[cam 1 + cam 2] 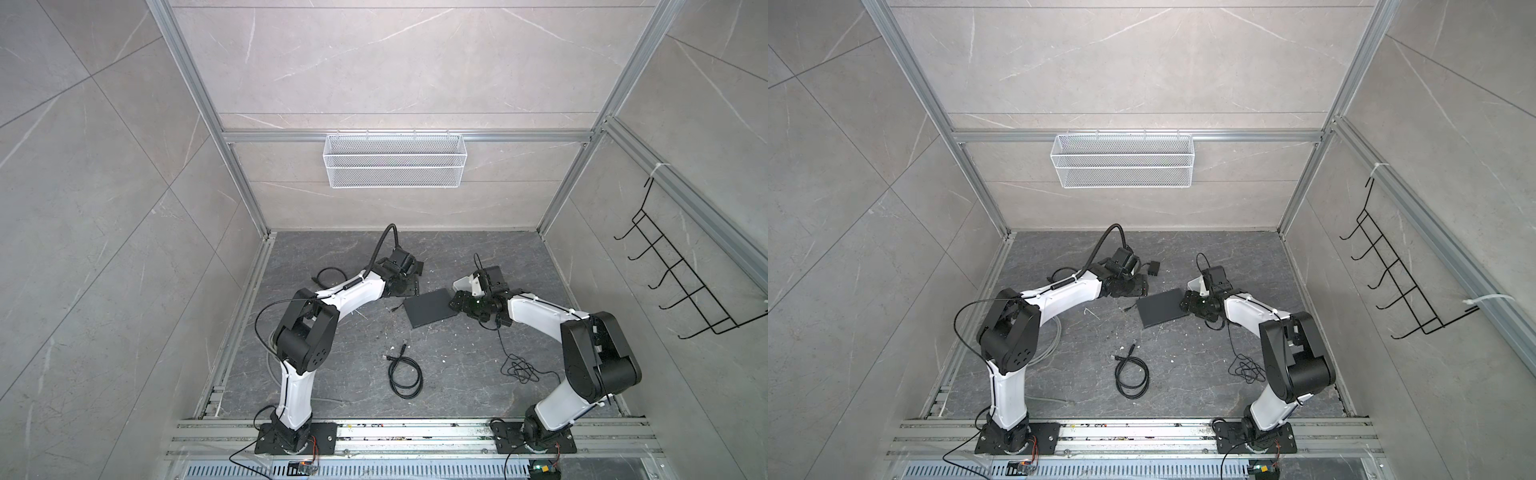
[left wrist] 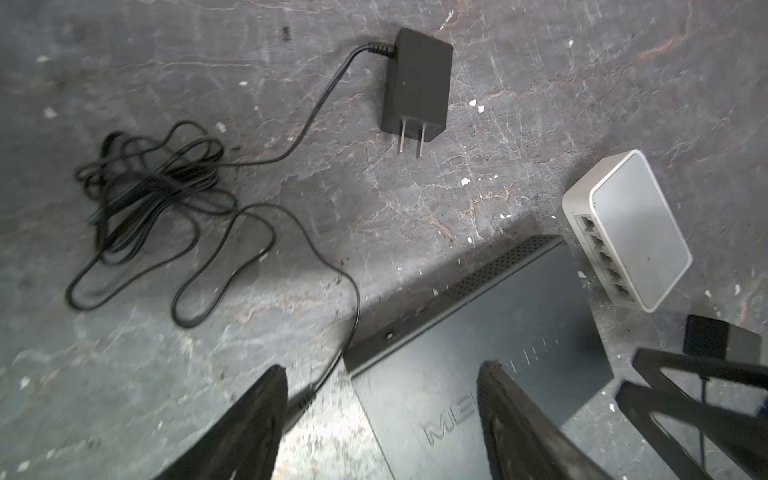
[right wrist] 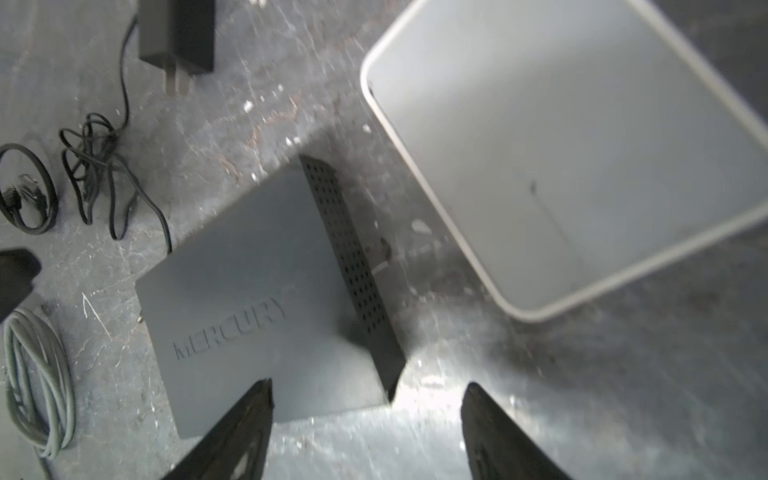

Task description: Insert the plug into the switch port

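The one word that reads clearly is "MERCURY", raised in the lid of the black switch (image 3: 257, 282), seen whole from the right wrist; from the left wrist only "ME" is sharp, the rest being blurred and partly behind a finger.

The plug (image 2: 301, 401) lies on the floor (image 1: 457, 386) just beside the black switch's edge, on the end of a thin cord (image 2: 158, 195); the cord runs through a loose tangle to the power adapter (image 2: 415, 83), which lies flat with two bare prongs showing. A small opening shows in that edge of the switch, too blurred to make out.

The left gripper (image 2: 382, 368) hangs over a corner of the black switch with its fingers (image 2: 257, 424) spread wide and nothing between them; one finger is close to the plug, and whether they touch cannot be told. The right gripper (image 3: 368, 382) is likewise spread wide and empty, above another corner by the perforated side.

The white switch (image 2: 640, 232) sits near that perforated side, a row of five sockets in its wall; the right gripper's dark fingers show close to it from the left wrist. A coiled cable (image 1: 405, 374) lies well apart toward the front; a grey cable (image 3: 37, 374) lies bundled to one side; a wire basket (image 1: 395, 160) and a hook rack (image 1: 681, 286) hang on the walls.
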You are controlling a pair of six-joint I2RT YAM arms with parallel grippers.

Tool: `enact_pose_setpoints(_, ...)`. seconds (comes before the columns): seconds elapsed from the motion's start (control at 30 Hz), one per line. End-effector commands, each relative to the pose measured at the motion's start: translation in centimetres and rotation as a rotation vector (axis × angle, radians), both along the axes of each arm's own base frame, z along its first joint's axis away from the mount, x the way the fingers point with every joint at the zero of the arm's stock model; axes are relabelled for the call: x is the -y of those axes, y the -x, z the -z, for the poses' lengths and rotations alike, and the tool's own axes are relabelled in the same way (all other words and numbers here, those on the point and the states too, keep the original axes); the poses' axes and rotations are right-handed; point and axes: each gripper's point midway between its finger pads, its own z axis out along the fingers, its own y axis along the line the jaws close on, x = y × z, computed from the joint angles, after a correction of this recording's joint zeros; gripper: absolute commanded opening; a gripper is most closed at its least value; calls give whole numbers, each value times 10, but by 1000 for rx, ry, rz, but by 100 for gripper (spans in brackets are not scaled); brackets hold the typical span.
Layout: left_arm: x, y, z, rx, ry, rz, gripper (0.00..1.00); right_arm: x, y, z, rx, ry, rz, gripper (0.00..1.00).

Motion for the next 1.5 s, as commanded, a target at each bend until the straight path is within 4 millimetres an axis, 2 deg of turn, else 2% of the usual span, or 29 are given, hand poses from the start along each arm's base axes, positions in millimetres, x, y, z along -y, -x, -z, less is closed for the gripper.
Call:
enact_pose_setpoints(0.0, 30, -8, -5, -1, 58, 147, 74, -2, 26, 2, -94, -29, 6, 73)
enact_pose_setpoints(0.07, 48, -13, -4, -8, 106, 194, 74, -7, 34, 2, -127, -67, 0, 73)
enact_pose_setpoints(0.17, 60, -20, 3, -19, 119, 211, 74, -17, 39, -5, -144, -144, 10, 73)
enact_pose_setpoints(0.4, 64, -19, 31, -76, 99, 223, 74, -36, 25, -6, -169, -302, 78, 73)
enact_pose_setpoints(0.57, 70, 1, 37, -125, 115, 250, 74, -44, 10, 2, -173, -366, 127, 72)
enact_pose_setpoints(0.7, 74, 28, 40, -193, 146, 274, 72, -44, 5, 6, -173, -379, 150, 72)
enact_pose_setpoints(0.83, 83, 55, 23, -222, 226, 309, 71, -36, 5, 1, -160, -371, 170, 73)
enact_pose_setpoints(0.97, 102, 80, 6, -284, 343, 355, 69, -6, 6, -5, -148, -327, 214, 73)
enact_pose_setpoints(1.1, 109, 82, -3, -278, 382, 343, 69, 11, 10, -8, -161, -277, 184, 73)
enact_pose_setpoints(1.17, 104, 72, -10, -231, 366, 313, 68, 13, 13, -7, -169, -257, 159, 73)
enact_pose_setpoints(1.27, 79, 52, -20, -148, 277, 245, 65, 17, 18, -7, -183, -216, 131, 74)
enact_pose_setpoints(1.37, 41, 36, -27, -48, 90, 183, 59, 19, 20, -10, -178, -187, 107, 73)
enact_pose_setpoints(1.47, -3, 26, -19, -17, -122, 95, 53, 21, 20, -13, -171, -165, 91, 73)
